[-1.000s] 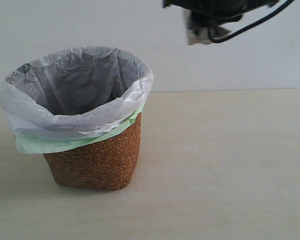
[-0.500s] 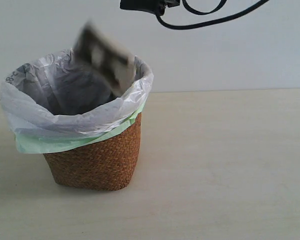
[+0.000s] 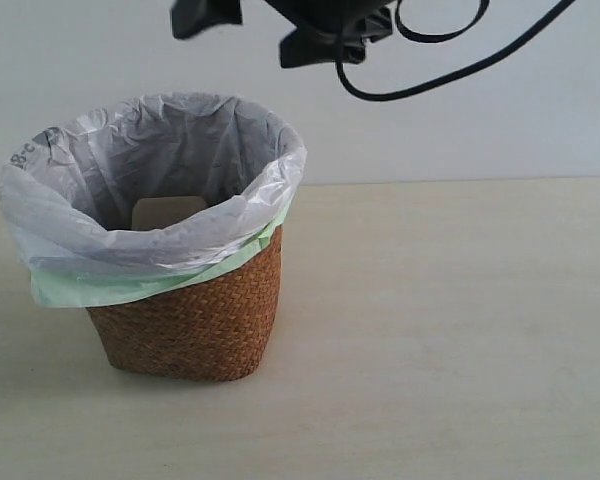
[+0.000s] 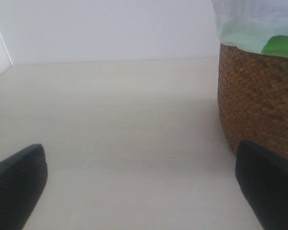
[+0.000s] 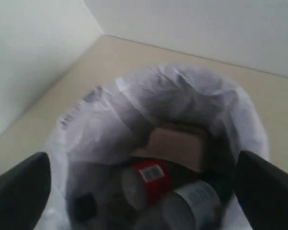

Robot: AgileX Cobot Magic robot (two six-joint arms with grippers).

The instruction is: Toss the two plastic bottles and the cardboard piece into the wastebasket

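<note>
"8-C" on the white bag — only blurred marks on the red label [image 5: 151, 175]

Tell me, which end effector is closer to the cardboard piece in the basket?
Right, most likely. The right end effector hangs open above the cardboard piece inside the wastebasket; the left end effector sits low near the table, outside the wicker wall.

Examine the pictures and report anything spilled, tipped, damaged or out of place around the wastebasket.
Nothing stands out. The wastebasket stands upright, its bag liner folded over the rim. The cardboard piece, the red-label bottle and the second bottle lie inside it.
</note>
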